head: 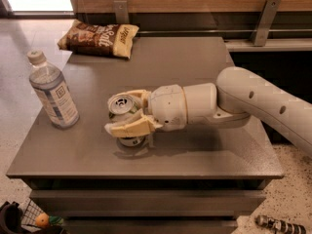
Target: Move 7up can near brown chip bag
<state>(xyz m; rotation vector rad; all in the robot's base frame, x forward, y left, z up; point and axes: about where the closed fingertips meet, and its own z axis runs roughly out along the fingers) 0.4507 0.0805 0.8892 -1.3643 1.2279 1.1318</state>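
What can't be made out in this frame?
All in the camera view.
Can side: covered by the gripper shut around it, middle of the table.
Arm: cut off by the right edge.
Bottle label: too small to read.
Bottom-left items: cut off by the corner.

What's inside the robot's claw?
A small silver aluminium 7up can, over the grey table. The cream two-finger gripper is closed around it. Its shiny top shows; the near finger covers its middle.
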